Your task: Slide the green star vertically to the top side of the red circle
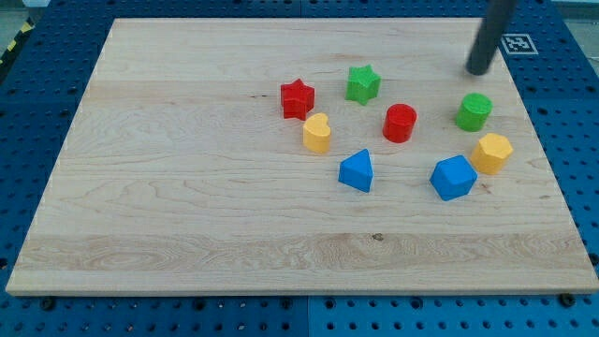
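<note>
The green star (362,83) sits on the wooden board (187,187), up and to the left of the red circle (400,123). My tip (479,70) is at the view's upper right, well to the right of the green star and just above the green circle (474,111). It touches no block.
A red star (297,98) and a yellow heart (317,133) lie left of the green star. A blue triangular block (357,171), a blue cube and a yellow hexagon (491,153) lie lower down. A marker tag (516,43) sits at the board's top right corner.
</note>
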Available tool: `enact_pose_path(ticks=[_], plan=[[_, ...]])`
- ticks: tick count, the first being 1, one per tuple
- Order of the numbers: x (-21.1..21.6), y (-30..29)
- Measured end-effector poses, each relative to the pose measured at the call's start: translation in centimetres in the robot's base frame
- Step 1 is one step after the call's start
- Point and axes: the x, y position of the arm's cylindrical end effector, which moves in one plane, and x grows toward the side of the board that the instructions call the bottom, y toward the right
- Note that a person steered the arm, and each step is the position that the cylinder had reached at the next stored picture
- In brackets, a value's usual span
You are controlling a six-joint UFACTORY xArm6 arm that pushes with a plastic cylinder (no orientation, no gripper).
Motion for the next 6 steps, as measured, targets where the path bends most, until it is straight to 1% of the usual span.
enact_pose_path(ticks=[1, 2, 3, 4, 5, 6], plan=[[5.5, 3.4], [11.7, 3.3], [12.3, 2.9], [11.4, -0.3], [9.6, -4.5], [9.2, -9.7]])
